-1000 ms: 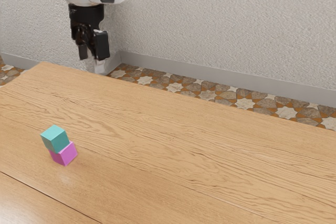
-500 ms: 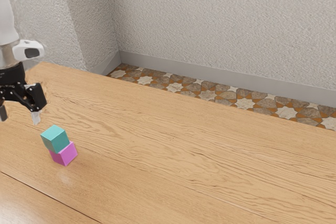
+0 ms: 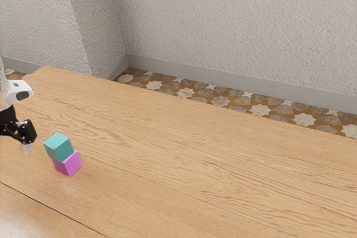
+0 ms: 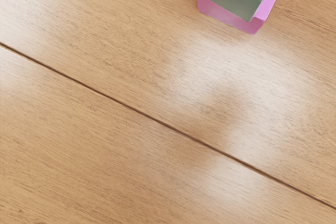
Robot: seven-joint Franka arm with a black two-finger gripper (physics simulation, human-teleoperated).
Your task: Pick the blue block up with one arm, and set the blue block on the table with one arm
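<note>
Exterior view: the blue block point(image 3: 58, 149) rests on top of the pink block point(image 3: 70, 164), which stands on the desk point(image 3: 195, 154). The gripper point(image 3: 17, 131), partly cut off by the frame, is open and empty, beyond the pink block toward the exterior view's left, near both blocks but apart from them.

And we're looking for lettering: no text, label, brand, number or sign can be read right now, not in the exterior view, not in the wrist view; any marking on the arm's white housing point(image 3: 17, 85) might simply be too small to make out.
</note>
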